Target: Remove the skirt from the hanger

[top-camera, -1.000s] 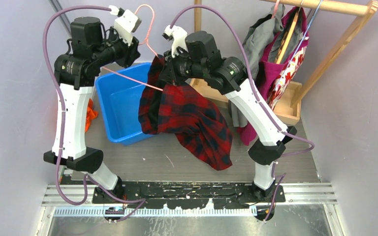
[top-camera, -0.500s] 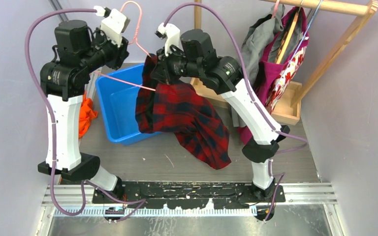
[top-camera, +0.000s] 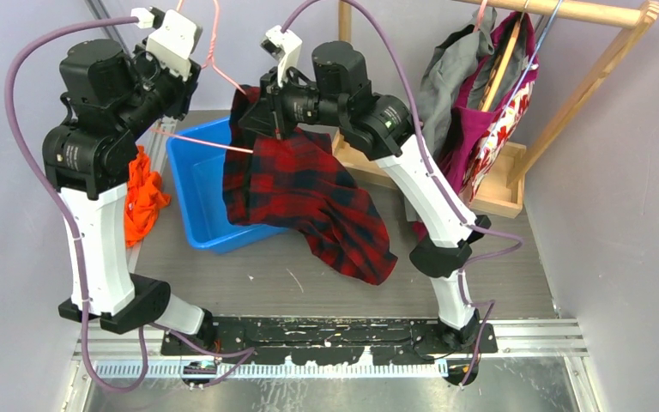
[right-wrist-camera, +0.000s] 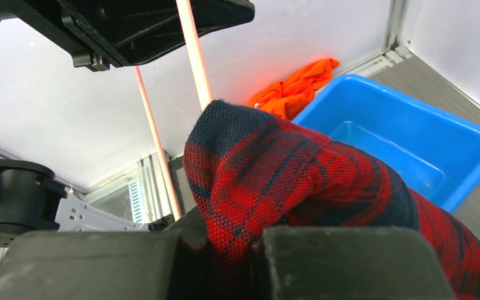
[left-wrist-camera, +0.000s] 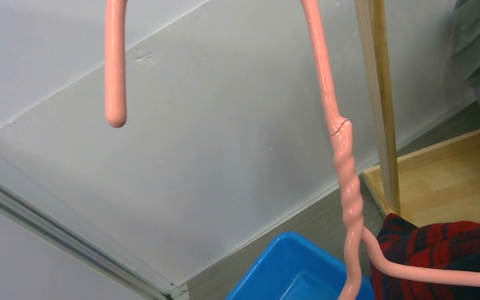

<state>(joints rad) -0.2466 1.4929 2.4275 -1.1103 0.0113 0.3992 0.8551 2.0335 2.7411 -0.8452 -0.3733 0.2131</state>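
Both arms are swinging toward the upper left of the frame compared with a second ago, dragging the hanger (left-wrist-camera: 348,187) and the skirt (top-camera: 309,189) along, so the hook is now poking off the top edge of the overhead view. Left gripper (top-camera: 187,84) is sitting high in the upper left, with its jaws grasping the pink wire hanger below the twisted neck. Its wrist view isn't catching the fingers, just the hook and the twist rising in front of the wall.

Right gripper (right-wrist-camera: 231,250) is hovering just beside it near top centre. Its jaws are clenching a bunched fold of the red and black plaid skirt, and the wrist view is showing the fabric squeezed right between them.

One arm of the hanger is disappearing into the top of the skirt. The rest of the skirt is draping down over the right side of the blue bin (top-camera: 190,197), with its lower end trailing toward the grey tabletop (top-camera: 309,279). I can't tell if it's touching.

Orange cloth (top-camera: 142,193) is lying left of the bin and is showing more than before. Wooden rack (top-camera: 566,10) with other clothes (top-camera: 472,94) is standing in the upper right.
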